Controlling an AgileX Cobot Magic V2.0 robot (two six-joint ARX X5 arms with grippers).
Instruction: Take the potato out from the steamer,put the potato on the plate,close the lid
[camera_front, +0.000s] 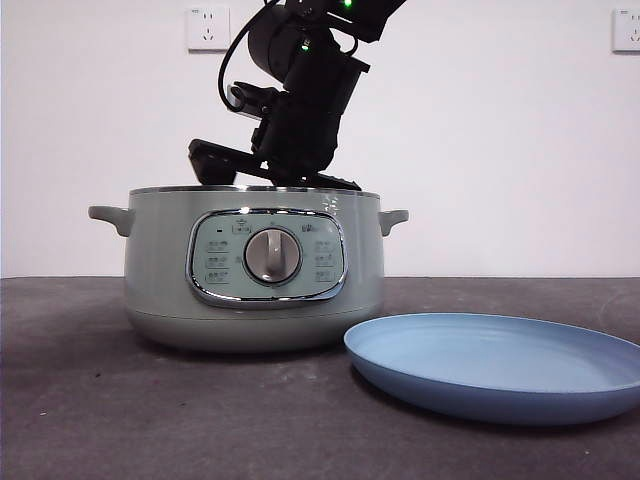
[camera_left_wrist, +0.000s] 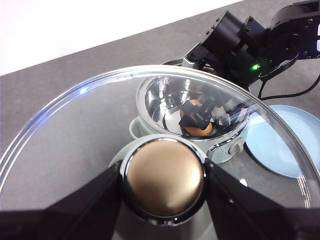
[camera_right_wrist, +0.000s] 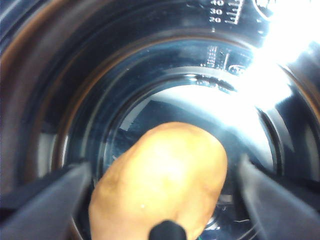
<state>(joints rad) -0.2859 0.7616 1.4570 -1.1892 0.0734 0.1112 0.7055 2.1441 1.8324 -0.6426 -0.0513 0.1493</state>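
Note:
The pale green steamer (camera_front: 255, 265) stands open on the table. The tan potato (camera_right_wrist: 160, 180) lies on the bottom of its shiny inner pot and also shows in the left wrist view (camera_left_wrist: 198, 130). My right gripper (camera_right_wrist: 165, 165) is down inside the pot, its jaws open on either side of the potato; in the front view only its arm (camera_front: 300, 100) shows above the rim. My left gripper (camera_left_wrist: 165, 177) is shut on the knob (camera_left_wrist: 165, 181) of the glass lid (camera_left_wrist: 75, 130) and holds it up above the steamer and off to one side. The light-blue plate (camera_front: 500, 365) lies beside the steamer.
The table (camera_front: 100, 400) is dark grey, with a white wall behind it. The plate also shows through the lid in the left wrist view (camera_left_wrist: 280, 145), next to the steamer (camera_left_wrist: 225, 145). A black cable (camera_left_wrist: 295, 92) trails from the right arm.

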